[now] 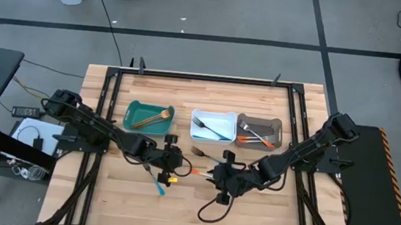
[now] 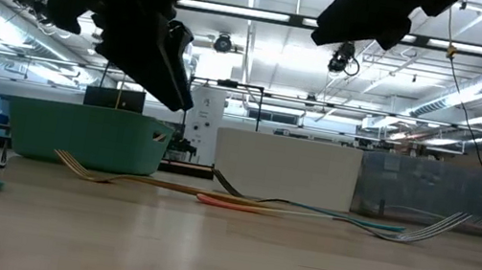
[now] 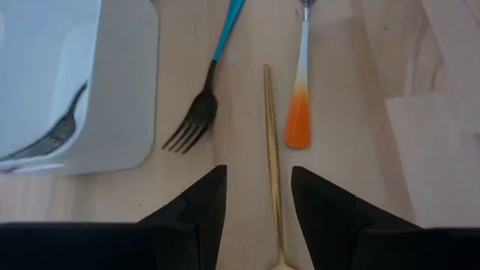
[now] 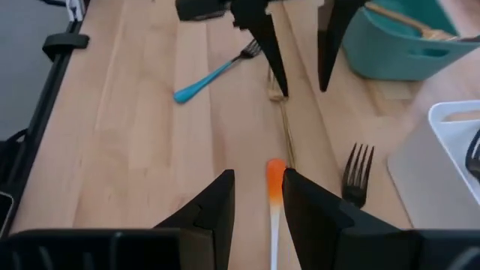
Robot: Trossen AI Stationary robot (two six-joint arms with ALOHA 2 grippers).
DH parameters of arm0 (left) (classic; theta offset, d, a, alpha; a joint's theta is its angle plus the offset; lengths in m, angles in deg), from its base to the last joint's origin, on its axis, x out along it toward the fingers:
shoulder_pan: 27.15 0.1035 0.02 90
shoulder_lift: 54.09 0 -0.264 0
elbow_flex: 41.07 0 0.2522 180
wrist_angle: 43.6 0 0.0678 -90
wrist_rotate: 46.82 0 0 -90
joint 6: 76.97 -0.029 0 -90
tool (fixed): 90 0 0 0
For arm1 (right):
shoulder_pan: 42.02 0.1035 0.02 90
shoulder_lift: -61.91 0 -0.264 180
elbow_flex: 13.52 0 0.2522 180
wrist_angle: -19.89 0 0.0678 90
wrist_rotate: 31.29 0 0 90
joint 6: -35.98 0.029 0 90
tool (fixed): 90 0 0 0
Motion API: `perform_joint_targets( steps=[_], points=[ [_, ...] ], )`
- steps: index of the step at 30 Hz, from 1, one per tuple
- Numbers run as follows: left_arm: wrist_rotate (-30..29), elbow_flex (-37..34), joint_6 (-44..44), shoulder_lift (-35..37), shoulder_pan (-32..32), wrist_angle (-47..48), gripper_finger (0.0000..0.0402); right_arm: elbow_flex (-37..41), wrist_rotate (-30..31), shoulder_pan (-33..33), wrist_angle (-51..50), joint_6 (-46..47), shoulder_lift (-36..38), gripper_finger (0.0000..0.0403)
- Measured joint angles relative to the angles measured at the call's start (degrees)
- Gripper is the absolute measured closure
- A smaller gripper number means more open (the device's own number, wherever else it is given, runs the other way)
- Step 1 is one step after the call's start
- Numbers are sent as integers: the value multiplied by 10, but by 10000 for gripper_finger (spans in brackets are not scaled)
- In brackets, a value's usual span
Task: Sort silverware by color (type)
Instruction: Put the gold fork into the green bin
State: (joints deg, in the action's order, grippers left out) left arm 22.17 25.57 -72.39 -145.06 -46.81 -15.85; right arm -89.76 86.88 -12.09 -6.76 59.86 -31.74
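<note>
Loose silverware lies flat on the wooden table. A thin gold utensil runs between the open fingers of my left gripper, which hovers above it. An orange-and-white-handled utensil lies under my open right gripper, also raised off the table. A dark fork with a blue handle lies beside the white bin. A second blue-handled fork lies nearer the table's front edge. In the high view, my left gripper and right gripper face each other at the table's middle.
Three bins stand in a row at the back: a teal one with gold pieces, a white one with a dark fork, a grey one with an orange-handled fork. A black cable loops in the air from the wrist of my right arm.
</note>
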Motion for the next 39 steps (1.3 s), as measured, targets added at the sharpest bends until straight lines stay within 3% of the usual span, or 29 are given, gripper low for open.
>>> perform_joint_targets(
  steps=[9, 20, 29, 39],
  points=[
    [-4, 0, -16, -37, -9, -27, 241, 0, 81, 25, 9, 5, 0, 284],
    [32, -1, -36, -39, 26, 31, 241, 0, 83, 26, 8, 0, 0, 284],
    [33, -52, -48, -39, 27, -25, 241, 42, 83, 26, 49, 2, 0, 284],
    [34, -53, -42, -38, 28, -29, 241, 73, 81, 16, 86, 1, 0, 284]
  ],
)
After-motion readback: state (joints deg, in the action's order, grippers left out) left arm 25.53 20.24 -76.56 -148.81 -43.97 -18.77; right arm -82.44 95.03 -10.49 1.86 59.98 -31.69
